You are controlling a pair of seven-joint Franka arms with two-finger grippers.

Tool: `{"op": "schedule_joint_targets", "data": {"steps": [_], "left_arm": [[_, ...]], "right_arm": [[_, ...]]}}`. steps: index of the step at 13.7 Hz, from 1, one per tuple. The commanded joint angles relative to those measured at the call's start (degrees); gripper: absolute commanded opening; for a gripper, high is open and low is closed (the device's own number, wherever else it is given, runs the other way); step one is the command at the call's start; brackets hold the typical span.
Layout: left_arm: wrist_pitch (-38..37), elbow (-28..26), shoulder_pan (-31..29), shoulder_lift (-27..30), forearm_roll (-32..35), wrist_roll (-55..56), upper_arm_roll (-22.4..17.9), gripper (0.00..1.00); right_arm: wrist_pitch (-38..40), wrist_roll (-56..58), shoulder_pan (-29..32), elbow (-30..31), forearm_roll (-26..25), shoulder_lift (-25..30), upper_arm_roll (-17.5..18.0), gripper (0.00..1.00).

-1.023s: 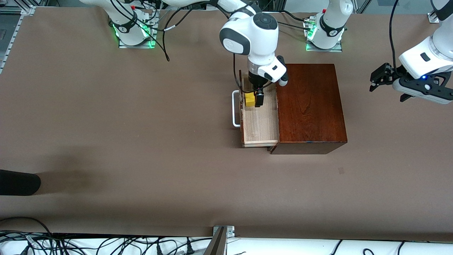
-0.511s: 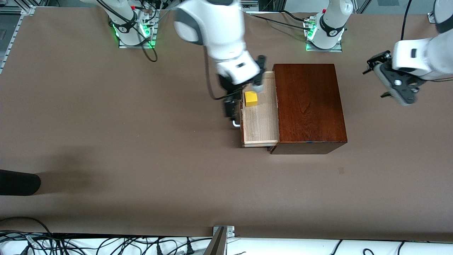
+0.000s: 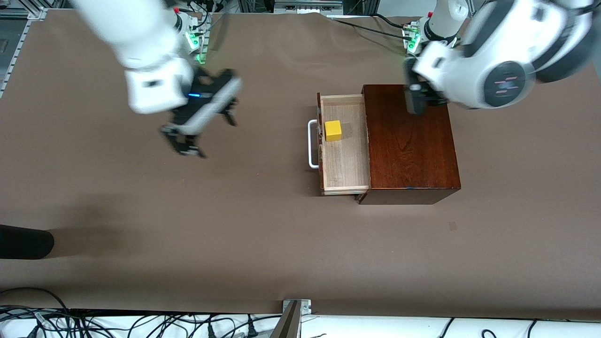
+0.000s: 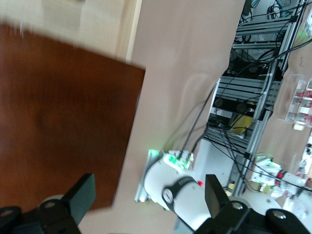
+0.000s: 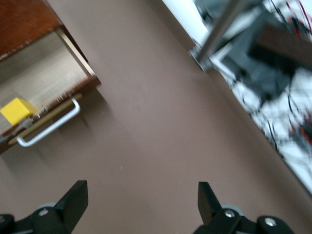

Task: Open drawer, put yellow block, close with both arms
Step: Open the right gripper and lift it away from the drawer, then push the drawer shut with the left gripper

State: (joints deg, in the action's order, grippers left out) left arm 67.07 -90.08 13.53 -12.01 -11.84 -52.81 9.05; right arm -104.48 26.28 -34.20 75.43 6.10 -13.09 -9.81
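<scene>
Front view: you see the drawer [image 3: 343,143] pulled out of the mahogany box [image 3: 409,143], toward the right arm's end of the bench [image 3: 235,234]. The yellow block [image 3: 333,130] sits in the drawer tray, close against the drawer front, in the half of the tray farther from the front camera. The white handle [image 3: 312,143] juts past the drawer front with bare bench all around it. The right pincer [image 3: 199,127] hangs over bare bench, well apart from the box, toward the right arm's end, fingers spread and holding nothing. The left pincer [image 3: 416,98] is over the box top, at the box's edge farther from the front camera; you cannot tell its state here.

Left wrist view: you get the box top [image 4: 58,126], its edge and a strip of pale drawer wood. The left pincer [image 4: 146,204] stands released, with both fingers [image 4: 80,197] wide apart and nothing between them.

Right wrist view: this shows the block [image 5: 17,110] beside the drawer front [image 5: 53,111], the handle [image 5: 48,127], and the right pincer [image 5: 141,202] released over open bench.
</scene>
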Motion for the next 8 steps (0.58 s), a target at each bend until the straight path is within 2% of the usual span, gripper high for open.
{"op": "schedule_joint_targets", "data": {"steps": [1,2,4,8], "left_arm": [[5.8,6.8,3.8,-7.7,-1.7,-2.1,-0.1,1.0],[10.9,7.0,5.7,-9.2,-1.7,-2.2,1.1,1.0],[22.6,6.9,9.9,-11.6,-1.7,-2.1,2.8,1.0],[39.3,6.9,16.6,-18.3,-1.5,-0.7,2.8,1.0]], "right_arm": [[2.2,-5.8,-0.6,11.6,1.4,10.3,-3.7,1.0],[3.6,-9.2,0.3,13.6,1.3,12.3,-4.7,1.0],[7.7,-11.6,5.7,14.1,1.4,13.3,-3.9,1.0],[13.0,-14.8,16.2,14.4,0.9,13.6,1.4,1.0]]}}
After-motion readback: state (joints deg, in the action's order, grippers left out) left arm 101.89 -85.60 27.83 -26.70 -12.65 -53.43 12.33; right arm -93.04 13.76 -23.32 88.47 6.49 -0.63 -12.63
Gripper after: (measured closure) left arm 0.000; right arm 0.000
